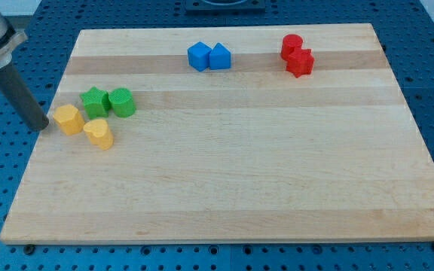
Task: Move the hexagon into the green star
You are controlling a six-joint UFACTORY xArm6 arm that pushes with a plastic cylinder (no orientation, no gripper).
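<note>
The yellow hexagon [68, 119] lies near the board's left edge. The green star [94, 101] sits just up and right of it, nearly touching it. A green cylinder [120, 102] touches the star's right side. A yellow heart [99, 133] lies just below and right of the hexagon. My tip [42, 126] rests at the board's left edge, just left of the hexagon, close to it or touching it.
A blue hexagon-like block [199, 56] and a blue pentagon-like block [220, 56] sit together at the view's top middle. A red cylinder [291, 46] and a red star [300, 62] sit at the top right. The wooden board [232, 165] lies on a blue perforated table.
</note>
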